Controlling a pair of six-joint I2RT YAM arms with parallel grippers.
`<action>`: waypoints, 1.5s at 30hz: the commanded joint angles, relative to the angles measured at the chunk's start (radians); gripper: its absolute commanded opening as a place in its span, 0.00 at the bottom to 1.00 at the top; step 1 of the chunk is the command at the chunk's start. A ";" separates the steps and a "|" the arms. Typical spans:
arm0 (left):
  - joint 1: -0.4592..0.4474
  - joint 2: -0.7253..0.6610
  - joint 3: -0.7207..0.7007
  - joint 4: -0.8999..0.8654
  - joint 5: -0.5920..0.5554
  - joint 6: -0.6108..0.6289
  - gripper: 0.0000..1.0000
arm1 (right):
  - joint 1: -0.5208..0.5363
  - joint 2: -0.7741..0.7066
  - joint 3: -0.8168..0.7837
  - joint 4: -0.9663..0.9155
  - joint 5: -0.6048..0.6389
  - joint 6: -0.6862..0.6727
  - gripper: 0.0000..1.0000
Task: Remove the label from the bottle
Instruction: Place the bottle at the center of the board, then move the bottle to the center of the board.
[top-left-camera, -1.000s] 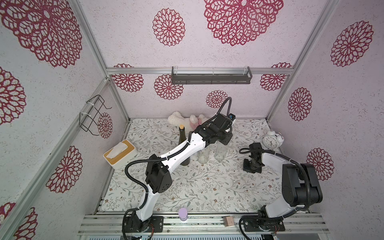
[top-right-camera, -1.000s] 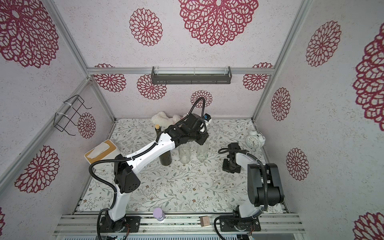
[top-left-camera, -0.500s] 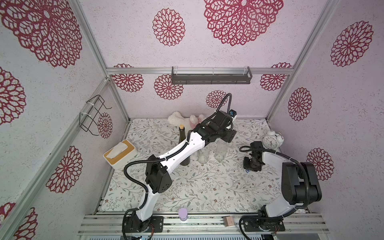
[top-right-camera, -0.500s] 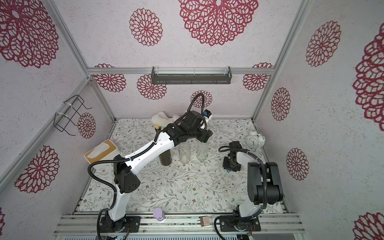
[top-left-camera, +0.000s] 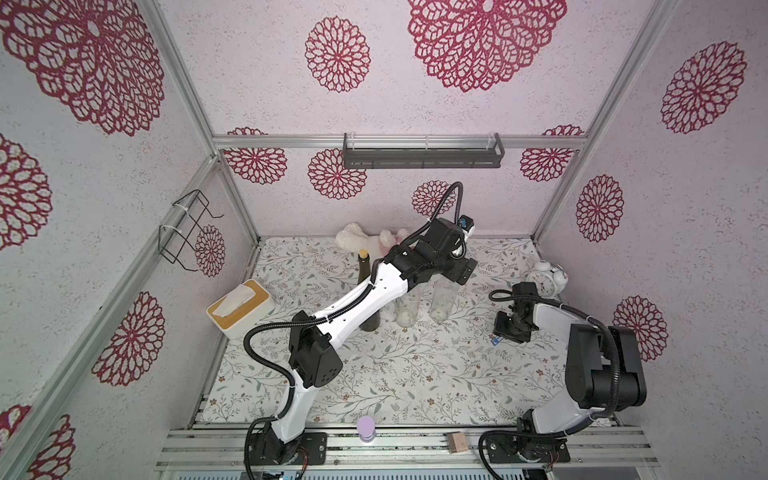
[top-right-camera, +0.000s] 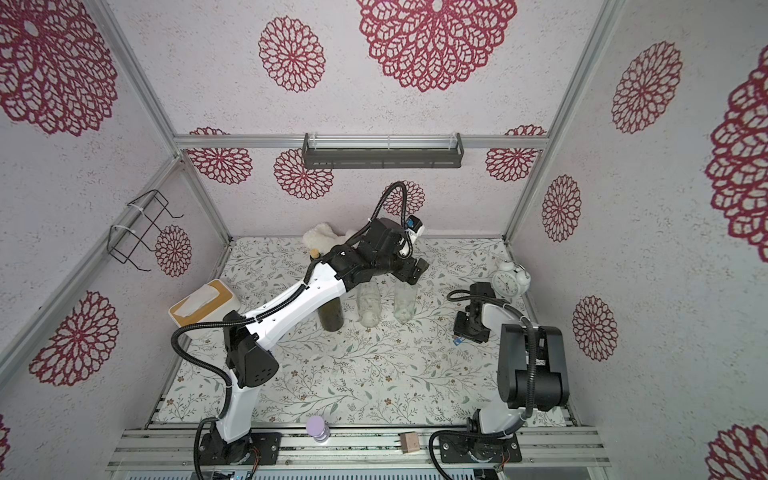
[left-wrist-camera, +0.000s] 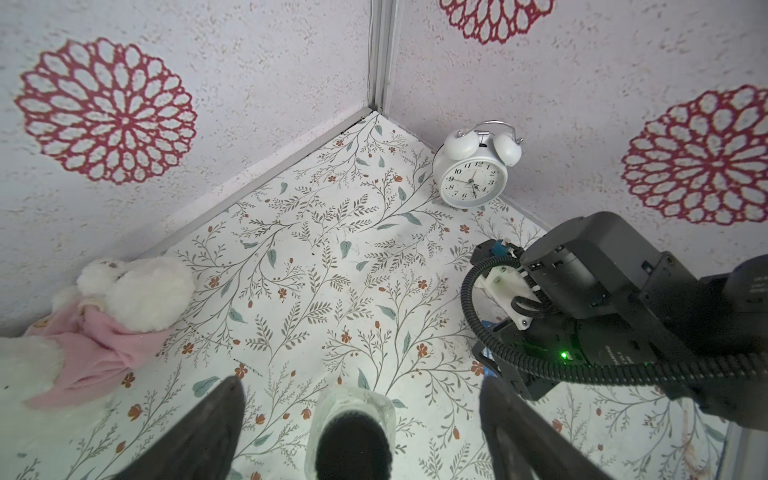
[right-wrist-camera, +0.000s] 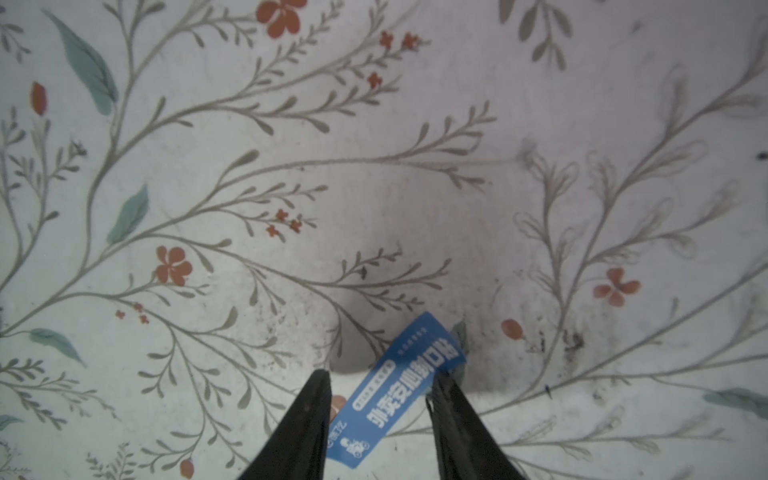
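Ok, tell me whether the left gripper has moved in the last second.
Yes. In a top view the left gripper has shifted slightly toward the back wall's red rosette, jaws open around the clear bottle beneath it.

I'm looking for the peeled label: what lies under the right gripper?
A blue rectangular printed label on the floral tablecloth, between the open fingers of the right gripper. One finger covers part of its edge.

A clear bottle (top-left-camera: 442, 299) stands upright toward the surface's back edge; the blue printed label (right-wrist-camera: 399, 395) lies toward its right edge.
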 joint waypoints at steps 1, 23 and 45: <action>0.006 -0.064 0.038 0.014 0.027 0.007 0.97 | -0.003 -0.094 0.004 -0.005 -0.002 -0.015 0.44; 0.045 -0.286 -0.097 -0.036 -0.012 -0.031 0.97 | -0.003 -0.469 0.088 -0.045 -0.185 -0.062 0.89; 0.139 -0.413 -0.412 0.027 -0.014 -0.098 0.98 | 0.011 -0.511 0.049 0.040 -0.330 -0.042 0.96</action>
